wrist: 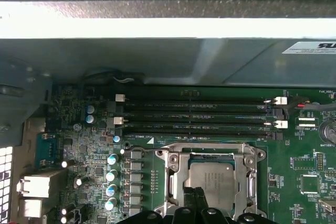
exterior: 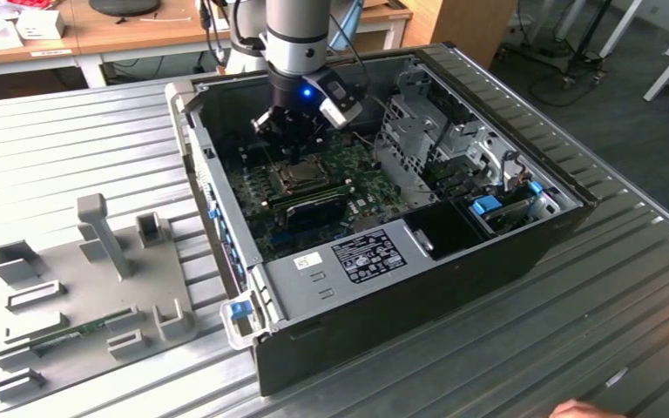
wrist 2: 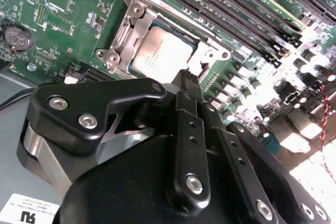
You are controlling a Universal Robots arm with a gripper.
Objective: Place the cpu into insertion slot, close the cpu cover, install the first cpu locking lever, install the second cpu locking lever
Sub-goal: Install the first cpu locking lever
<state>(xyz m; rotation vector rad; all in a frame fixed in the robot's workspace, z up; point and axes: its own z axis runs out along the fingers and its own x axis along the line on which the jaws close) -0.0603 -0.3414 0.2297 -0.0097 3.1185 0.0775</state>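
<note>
The cpu (wrist 2: 160,53) sits flat in the insertion slot (exterior: 300,178) on the green board, its silvery face showing in both wrist views (wrist: 210,178). The cpu cover (wrist 2: 128,22), a silver frame, lies down around it (wrist: 210,149), and the chip shows through its cut-out. My gripper (wrist 2: 188,76) hangs just above one edge of the chip, fingers pressed together with nothing between them; its tips (wrist: 195,193) overlap the near rim of the socket. In the exterior view the gripper (exterior: 293,150) is inside the open case, right over the socket.
Long black memory strips (wrist: 199,116) run beside the socket. A grey drive cage (exterior: 428,131) stands at the exterior view's right inside the case (exterior: 428,287). A grey fixture plate (exterior: 79,287) lies on the ribbed table. A hand (exterior: 578,409) shows at the bottom edge.
</note>
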